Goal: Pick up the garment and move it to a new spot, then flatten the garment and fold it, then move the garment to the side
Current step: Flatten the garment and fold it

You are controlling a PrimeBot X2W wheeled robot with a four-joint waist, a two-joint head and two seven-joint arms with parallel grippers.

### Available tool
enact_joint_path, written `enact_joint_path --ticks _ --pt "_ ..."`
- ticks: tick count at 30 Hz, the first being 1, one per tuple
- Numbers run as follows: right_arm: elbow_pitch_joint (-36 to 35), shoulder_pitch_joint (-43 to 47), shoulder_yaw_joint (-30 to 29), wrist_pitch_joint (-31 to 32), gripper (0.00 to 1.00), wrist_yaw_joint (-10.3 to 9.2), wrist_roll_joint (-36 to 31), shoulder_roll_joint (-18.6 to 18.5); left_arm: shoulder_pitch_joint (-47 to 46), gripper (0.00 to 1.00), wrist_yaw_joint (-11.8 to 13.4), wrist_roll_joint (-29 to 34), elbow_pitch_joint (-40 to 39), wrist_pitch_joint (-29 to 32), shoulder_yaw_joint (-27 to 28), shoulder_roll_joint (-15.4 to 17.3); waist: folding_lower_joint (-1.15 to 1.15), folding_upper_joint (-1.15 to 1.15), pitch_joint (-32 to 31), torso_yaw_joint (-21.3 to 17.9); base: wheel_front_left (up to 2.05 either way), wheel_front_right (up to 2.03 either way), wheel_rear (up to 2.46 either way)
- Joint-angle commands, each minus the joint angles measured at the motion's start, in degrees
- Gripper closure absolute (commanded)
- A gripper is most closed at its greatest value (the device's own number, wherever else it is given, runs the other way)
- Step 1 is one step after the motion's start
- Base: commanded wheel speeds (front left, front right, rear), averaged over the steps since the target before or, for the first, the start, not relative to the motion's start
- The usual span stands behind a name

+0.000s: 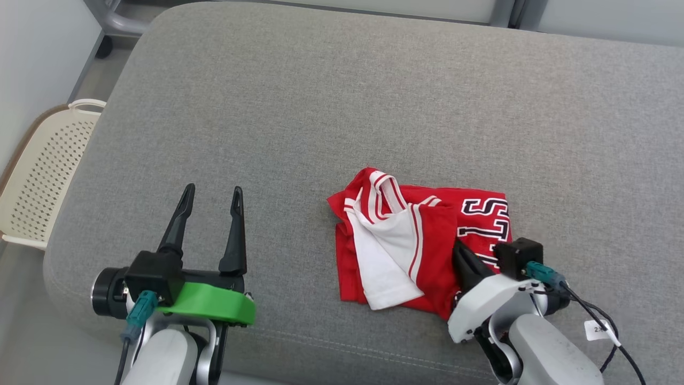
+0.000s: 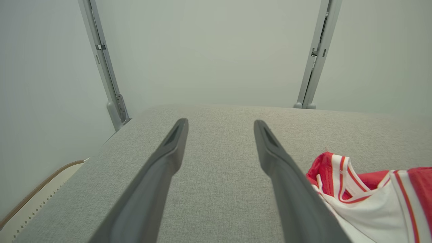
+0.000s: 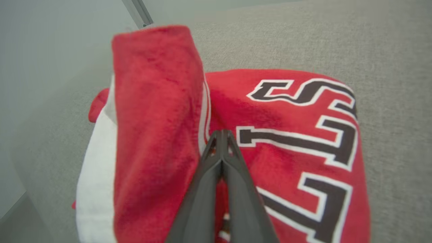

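We log a broad grey upholstered cushion [image 1: 342, 107]: woven texture, rounded corners, a stitched seam along its near edge. Behind it we see a plain pale wall [image 2: 216, 50]; the light is soft and even. Two grey metal posts [image 2: 104, 67] rise against that wall, one near the cushion's far left corner, the other partway along its far edge. On the left, on the grey floor [image 1: 24, 321], a cream perforated basket [image 1: 48, 176] with a brown rim stands just beside the cushion. We note a small dark caster [image 1: 104, 52] at the far left.

The garment [image 1: 422, 240] lies on cushion [image 1: 320, 107]; basket [image 1: 48, 176] seemingly left.
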Motion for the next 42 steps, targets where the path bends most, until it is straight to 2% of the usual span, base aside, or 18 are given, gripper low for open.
enact_joint_path --ticks 1,17,18,20,23,26,35,42 --pt "0.51 -1.07 1.16 -0.39 1.00 -0.01 0.67 0.12 -0.51 0.00 -0.17 0.52 -0.17 -0.47 0.29 -0.14 0.00 0.00 0.27 0.14 0.00 0.00 0.00" --pt "-1.27 -3.22 18.27 -0.92 1.00 -0.01 5.81 1.69 -0.16 0.00 -1.99 2.45 -0.14 -0.35 2.10 -1.96 0.00 0.00 0.78 -0.53 0.00 0.00 0.00" --pt "-2.26 -3.85 21.42 -0.93 1.00 -0.01 7.19 1.61 -0.13 0.00 -2.25 2.51 -0.11 -0.36 2.36 -2.19 0.00 0.00 0.89 -0.66 0.00 0.00 0.00" --pt "-4.23 -4.37 23.92 -0.94 1.00 -0.01 8.82 1.23 -0.12 0.00 -2.52 2.75 -0.04 -0.35 2.60 -2.43 0.00 0.00 1.00 -0.83 0.00 0.00 0.00" --pt "-9.27 -4.99 25.42 -0.94 1.00 -0.01 10.76 0.07 -0.03 0.00 -2.66 3.10 -0.04 -0.35 3.19 -2.70 0.00 0.00 1.07 -1.40 0.00 0.00 0.00" --pt "-13.31 -4.38 22.02 -0.94 1.00 -0.01 9.67 -1.53 0.17 0.00 -2.97 3.52 -0.08 -0.36 3.67 -2.84 0.00 0.00 0.88 -2.19 0.00 0.00 0.00" --pt "-21.95 2.92 1.63 -0.94 1.00 -0.01 1.72 -2.53 1.17 0.00 -3.14 4.71 -0.63 -0.35 5.59 -2.06 0.00 0.00 -0.61 -5.35 0.00 0.00 0.00" --pt "-25.38 8.12 -9.48 -0.95 1.00 -0.01 -2.87 -3.09 2.34 0.00 -3.07 5.23 -0.82 -0.35 6.74 -1.20 0.00 0.00 -2.13 -8.28 0.00 0.00 0.00"
